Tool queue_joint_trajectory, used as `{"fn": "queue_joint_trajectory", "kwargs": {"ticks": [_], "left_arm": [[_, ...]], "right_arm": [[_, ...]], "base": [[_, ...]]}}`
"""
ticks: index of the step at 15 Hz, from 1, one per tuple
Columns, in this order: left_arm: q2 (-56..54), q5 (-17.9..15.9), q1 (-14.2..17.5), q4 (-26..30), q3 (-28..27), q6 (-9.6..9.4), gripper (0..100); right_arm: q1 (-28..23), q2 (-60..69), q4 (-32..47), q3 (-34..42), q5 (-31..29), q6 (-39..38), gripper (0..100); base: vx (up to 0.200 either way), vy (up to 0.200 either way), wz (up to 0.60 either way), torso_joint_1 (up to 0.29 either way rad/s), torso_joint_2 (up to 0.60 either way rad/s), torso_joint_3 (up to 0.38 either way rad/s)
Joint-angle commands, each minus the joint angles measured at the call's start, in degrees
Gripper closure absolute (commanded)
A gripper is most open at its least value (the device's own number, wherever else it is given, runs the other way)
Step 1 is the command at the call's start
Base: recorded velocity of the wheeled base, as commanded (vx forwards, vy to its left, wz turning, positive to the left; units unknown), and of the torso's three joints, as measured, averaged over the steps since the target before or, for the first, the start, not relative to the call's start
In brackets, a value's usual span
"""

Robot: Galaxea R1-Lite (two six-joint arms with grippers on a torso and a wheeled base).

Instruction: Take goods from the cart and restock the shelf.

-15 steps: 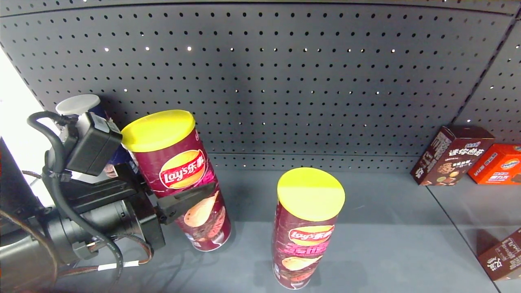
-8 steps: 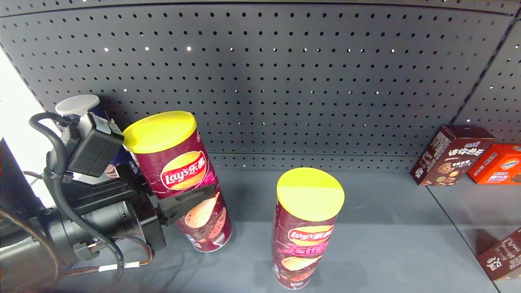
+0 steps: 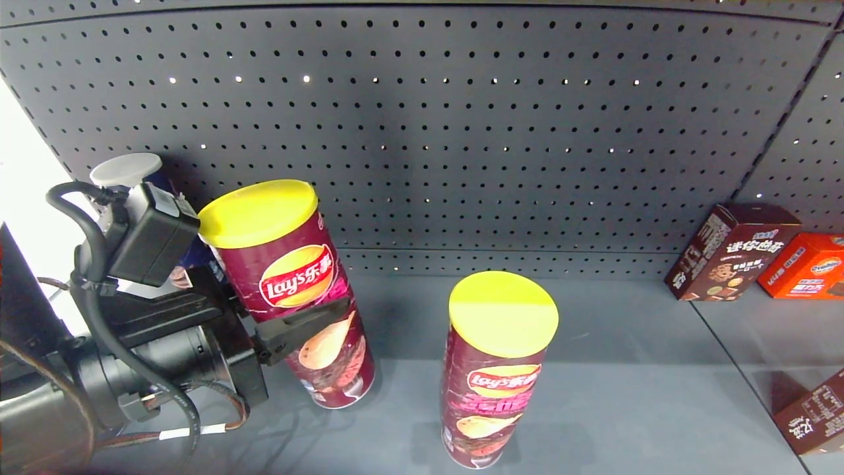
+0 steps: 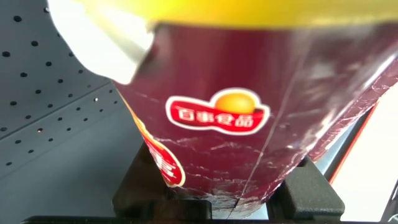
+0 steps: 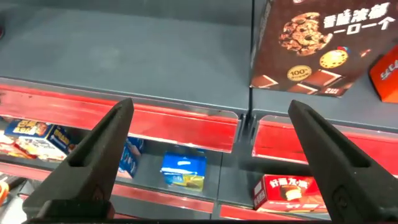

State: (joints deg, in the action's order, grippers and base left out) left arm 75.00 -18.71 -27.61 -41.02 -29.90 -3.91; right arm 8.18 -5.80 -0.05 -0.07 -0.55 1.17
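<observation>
A maroon chip can with a yellow lid [image 3: 290,290] is held tilted at the left of the grey shelf [image 3: 613,369], its base off the shelf floor. My left gripper [image 3: 290,326] is shut on its lower half, one black finger [image 3: 303,324] crossing its front. In the left wrist view the same can [image 4: 249,112] sits tight between the jaws. A second, matching can [image 3: 491,369] stands upright alone at mid shelf. My right gripper [image 5: 217,162] hangs open with nothing in it, in front of lower shelf rows with red edges.
A can with a white lid [image 3: 125,170] stands behind my left arm at the far left. Brown [image 3: 728,251] and orange [image 3: 804,264] boxes sit at the back right, another brown box [image 3: 814,412] near the front right. A pegboard wall [image 3: 428,132] backs the shelf.
</observation>
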Motion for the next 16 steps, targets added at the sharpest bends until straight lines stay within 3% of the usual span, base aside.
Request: {"fn": "queue_joint_trajectory", "kwargs": {"ticks": [1, 6, 9, 13, 16], "left_arm": [[0.1, 0.1, 0.0, 0.0, -0.7, -0.04, 100], [1.4, -1.9, -0.4, 0.3, -2.6, -0.13, 100], [4.7, -6.7, 0.2, 0.2, -3.7, -0.13, 100], [9.4, -9.7, 0.5, 0.2, -10.8, -0.13, 100], [14.3, -9.9, 1.2, -1.9, -14.1, -0.31, 100]], "right_arm": [[0.1, -0.3, 0.0, 0.0, 0.0, -0.1, 0], [0.1, -0.3, 0.0, 0.0, 0.0, -0.2, 0], [0.1, -0.3, 0.0, 0.0, 0.0, -0.2, 0], [0.0, -0.3, 0.0, 0.0, 0.0, -0.2, 0], [0.1, -0.3, 0.0, 0.0, 0.0, -0.2, 0]], "base": [[0.000, 0.000, 0.00, 0.000, 0.00, 0.000], [0.000, 0.000, 0.00, 0.000, 0.00, 0.000], [0.000, 0.000, 0.00, 0.000, 0.00, 0.000], [0.000, 0.000, 0.00, 0.000, 0.00, 0.000], [0.000, 0.000, 0.00, 0.000, 0.00, 0.000]]}}
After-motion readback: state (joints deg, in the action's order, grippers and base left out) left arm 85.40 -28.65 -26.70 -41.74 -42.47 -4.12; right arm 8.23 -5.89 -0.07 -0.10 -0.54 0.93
